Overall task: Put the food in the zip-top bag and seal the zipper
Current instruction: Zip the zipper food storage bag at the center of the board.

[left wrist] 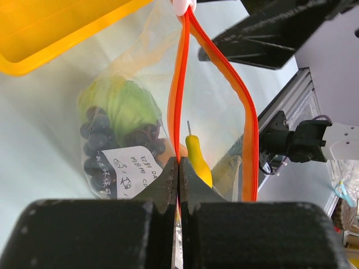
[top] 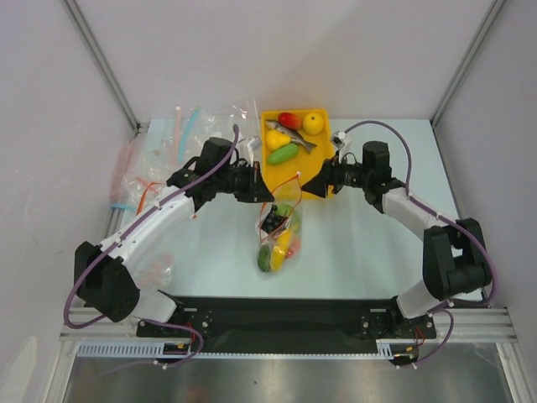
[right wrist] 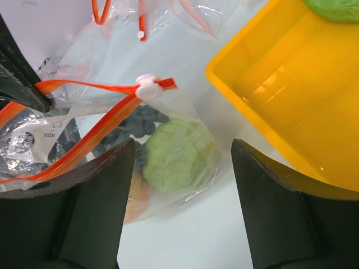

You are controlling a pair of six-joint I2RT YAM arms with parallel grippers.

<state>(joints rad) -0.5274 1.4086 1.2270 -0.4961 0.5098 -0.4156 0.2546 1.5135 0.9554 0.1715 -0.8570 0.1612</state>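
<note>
The zip-top bag (top: 281, 239) lies mid-table with its mouth toward the yellow tray. Through it I see the round green fruit (left wrist: 120, 101), the black grape bunch (left wrist: 101, 140), the yellow banana (left wrist: 197, 159) and a bit of the orange peach (right wrist: 137, 196). My left gripper (left wrist: 179, 168) is shut on one side of the red zipper (left wrist: 180, 84). The zipper's two strips stand apart up to the white slider (right wrist: 147, 87). My right gripper (right wrist: 183, 147) is open and empty, over the green fruit (right wrist: 176, 154), just below the slider. The grippers face each other across the bag mouth (top: 289, 189).
The yellow tray (top: 315, 164) stands just behind the bag, holding a red piece (top: 289, 120), a yellow round one (top: 314, 122), a grey fish (top: 289, 134) and a green piece (top: 283, 154). Its corner (right wrist: 269, 84) is close to my right gripper. Other clear pouches (top: 168, 143) lie back left.
</note>
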